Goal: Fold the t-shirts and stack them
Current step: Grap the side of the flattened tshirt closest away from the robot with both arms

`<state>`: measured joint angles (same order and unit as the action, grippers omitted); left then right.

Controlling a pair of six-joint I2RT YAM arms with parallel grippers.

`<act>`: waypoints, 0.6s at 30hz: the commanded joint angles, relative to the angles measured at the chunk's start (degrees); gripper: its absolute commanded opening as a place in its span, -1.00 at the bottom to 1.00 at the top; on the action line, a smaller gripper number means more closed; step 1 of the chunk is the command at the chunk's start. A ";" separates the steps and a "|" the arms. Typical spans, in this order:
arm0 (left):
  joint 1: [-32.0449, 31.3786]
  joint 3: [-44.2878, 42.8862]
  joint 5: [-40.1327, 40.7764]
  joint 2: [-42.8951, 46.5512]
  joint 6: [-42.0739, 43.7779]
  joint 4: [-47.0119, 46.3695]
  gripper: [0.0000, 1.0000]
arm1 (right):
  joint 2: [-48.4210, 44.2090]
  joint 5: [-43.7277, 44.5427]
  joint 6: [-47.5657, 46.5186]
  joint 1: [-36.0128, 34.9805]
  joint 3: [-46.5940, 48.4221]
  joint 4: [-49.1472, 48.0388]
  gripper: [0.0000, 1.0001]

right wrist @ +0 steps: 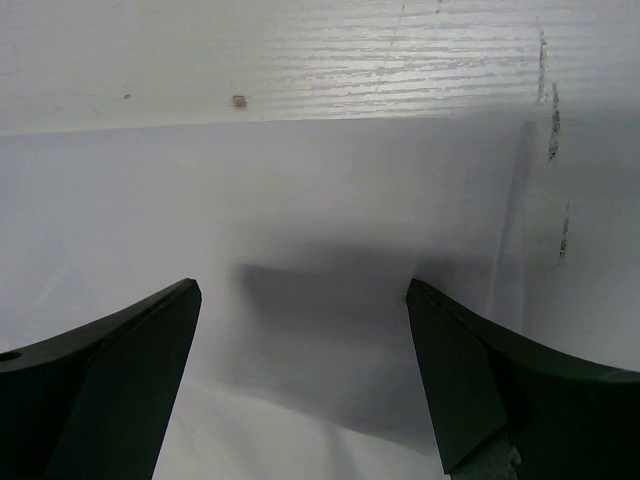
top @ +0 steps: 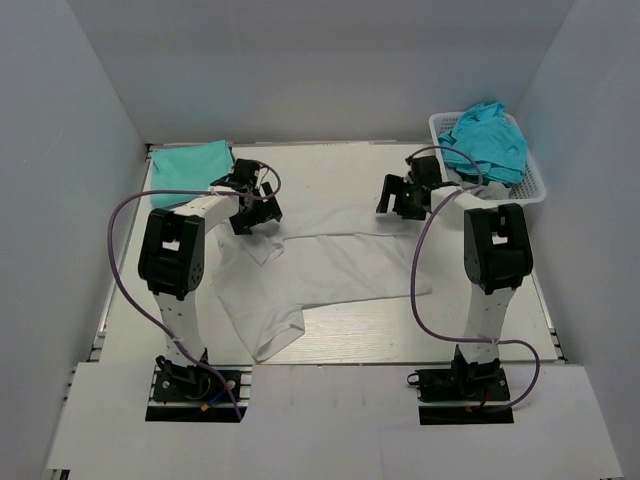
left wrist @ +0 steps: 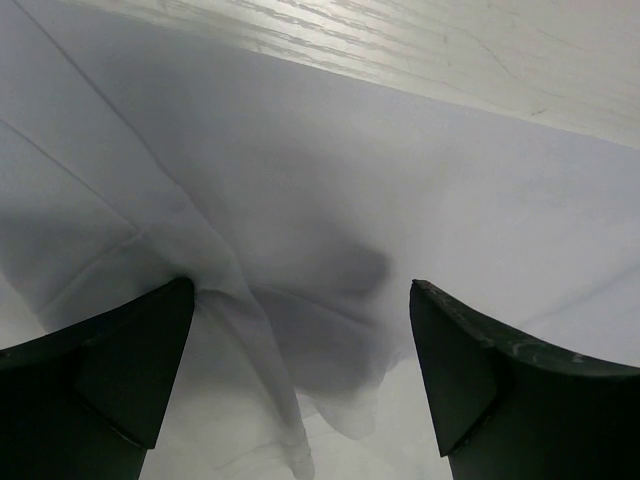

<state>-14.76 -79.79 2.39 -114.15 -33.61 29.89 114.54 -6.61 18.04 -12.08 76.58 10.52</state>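
Note:
A white t-shirt (top: 340,270) lies spread and rumpled across the middle of the table. My left gripper (top: 258,212) hovers open over its back left part, where the cloth (left wrist: 300,180) bunches into soft folds between the fingers (left wrist: 120,350); nothing is gripped. My right gripper (top: 398,198) stands open over the shirt's back right edge, with flat white cloth (right wrist: 300,200) below its fingers (right wrist: 470,380). A folded teal t-shirt (top: 190,160) rests at the back left. More teal t-shirts (top: 487,140) are piled in the basket.
A white lattice basket (top: 535,188) stands at the back right corner, close to the right arm. Grey walls enclose the table on three sides. Bare wood-grain tabletop (right wrist: 300,60) shows beyond the shirt's far edge, also in the left wrist view (left wrist: 450,40).

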 commanded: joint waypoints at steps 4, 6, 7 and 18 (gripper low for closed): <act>0.70 1.06 -0.98 -2.91 1.25 2.72 1.00 | 6.03 5.02 3.58 0.39 3.05 6.77 0.81; 0.70 -1.58 -3.26 -4.76 1.96 2.72 1.00 | 7.88 6.35 4.54 0.21 7.08 8.01 0.81; 0.70 -4.90 -4.06 -5.81 2.66 2.72 1.00 | 9.20 6.35 4.98 0.38 7.97 8.98 0.81; 0.70 -25.50 -2.13 -13.12 6.89 9.57 1.00 | 9.65 9.70 0.52 0.39 24.85 15.06 0.81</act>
<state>-14.33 -103.00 -1.48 -128.73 -28.86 34.81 127.66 3.66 21.82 -11.64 99.53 22.96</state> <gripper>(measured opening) 0.997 0.903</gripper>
